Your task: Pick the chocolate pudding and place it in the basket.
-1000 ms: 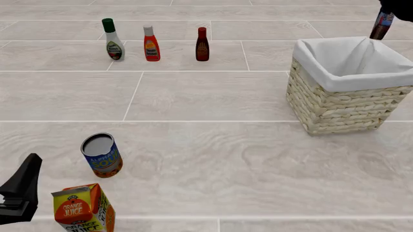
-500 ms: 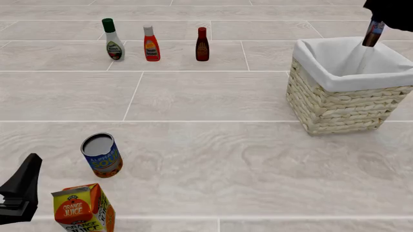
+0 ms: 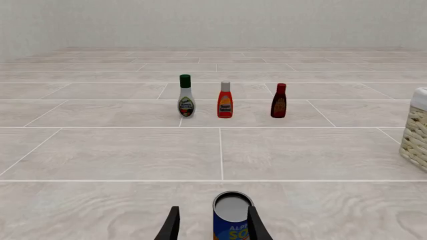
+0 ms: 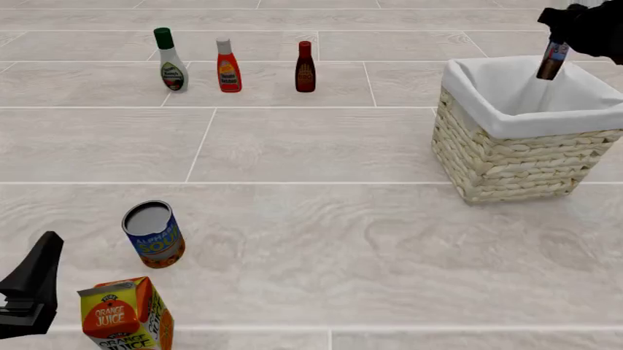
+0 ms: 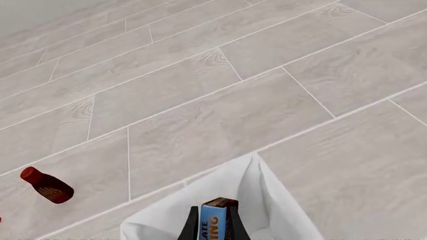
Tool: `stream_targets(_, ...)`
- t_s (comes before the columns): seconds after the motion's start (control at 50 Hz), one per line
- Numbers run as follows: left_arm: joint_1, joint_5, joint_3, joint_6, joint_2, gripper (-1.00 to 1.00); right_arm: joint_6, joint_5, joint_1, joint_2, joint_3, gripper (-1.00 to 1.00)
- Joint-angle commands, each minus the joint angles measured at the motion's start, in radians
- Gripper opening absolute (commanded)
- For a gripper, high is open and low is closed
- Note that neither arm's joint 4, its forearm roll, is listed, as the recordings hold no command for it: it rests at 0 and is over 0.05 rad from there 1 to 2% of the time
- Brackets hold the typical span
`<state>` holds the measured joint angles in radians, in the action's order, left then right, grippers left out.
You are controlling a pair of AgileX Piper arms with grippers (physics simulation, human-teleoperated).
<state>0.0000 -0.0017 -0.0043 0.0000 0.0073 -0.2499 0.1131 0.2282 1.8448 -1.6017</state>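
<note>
My right gripper (image 4: 553, 52) comes in at the front view's top right, shut on the chocolate pudding (image 4: 552, 60), a small dark brown box with a blue edge. The box hangs tilted over the basket (image 4: 506, 157), a pale woven wicker one with a white cloth lining, above its far right part. In the right wrist view the chocolate pudding (image 5: 213, 220) sits between the fingers (image 5: 191, 225) with the basket's white lining (image 5: 267, 210) just beyond. My left gripper (image 4: 34, 281) rests low at the front left, open, with the soup can (image 3: 230, 217) ahead of its fingers (image 3: 170, 227).
A blue-and-orange soup can (image 4: 154, 234) and an orange juice carton (image 4: 127, 315) stand at the front left beside my left gripper. Three bottles stand in a row at the back: white dressing (image 4: 171, 61), orange-red sauce (image 4: 229, 67), dark red sauce (image 4: 306, 67).
My right gripper has come down and slightly left with the chocolate pudding, from above the basket's far right corner to lower over its opening. The left arm has not moved.
</note>
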Motion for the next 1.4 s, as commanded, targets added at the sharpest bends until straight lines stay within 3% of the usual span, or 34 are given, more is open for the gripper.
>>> stream_targets(0.02, 0.0, 0.0, 0.0, 0.0, 0.0, 1.0, -0.018, 0.003, -0.003, 0.015, -0.008, -1.0)
stream_targets(1.4, 0.0, 0.0, 0.0, 0.0, 0.0, 1.0, -0.028, -0.012, -0.008, 0.075, 0.032, -1.0)
